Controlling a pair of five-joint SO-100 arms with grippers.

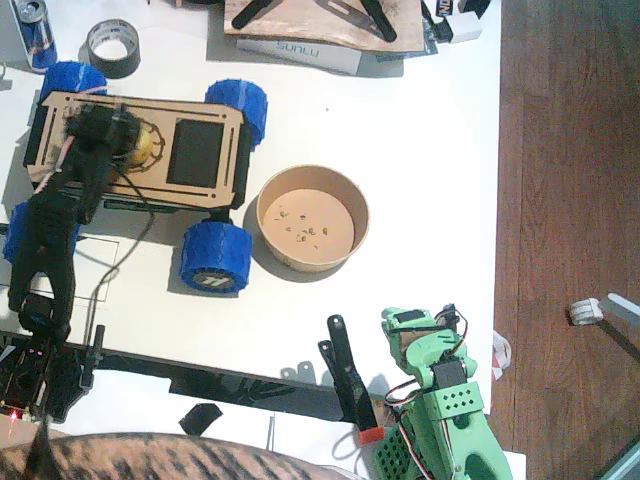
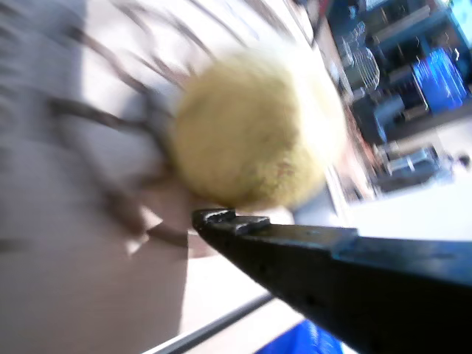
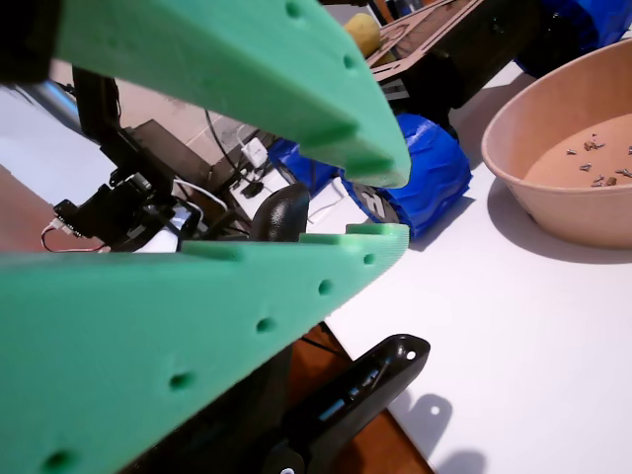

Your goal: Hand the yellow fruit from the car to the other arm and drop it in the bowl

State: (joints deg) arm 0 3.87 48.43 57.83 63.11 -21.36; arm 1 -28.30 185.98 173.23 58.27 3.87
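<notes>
Right now the yellow fruit (image 1: 141,146) is sitting on the car (image 1: 205,150), on the end far from the bowl (image 1: 313,218), and the left gripper (image 1: 112,130) on the black arm is bent down right over it. To do this step well, the fruit should be squeezed across its middle and lifted straight up, so it is not rolled off the wooden top. In a wrist view the fruit (image 2: 258,133) is seen very close, just above one black finger (image 2: 221,220), maybe touching it. The picture is blurry and the other finger is hidden, so it cannot be told if the fruit is held yet. The right gripper (image 3: 380,205) on the other arm (image 1: 445,405) is kept near the table edge on the near side of the bowl, with its green jaws a little apart and nothing held between them
</notes>
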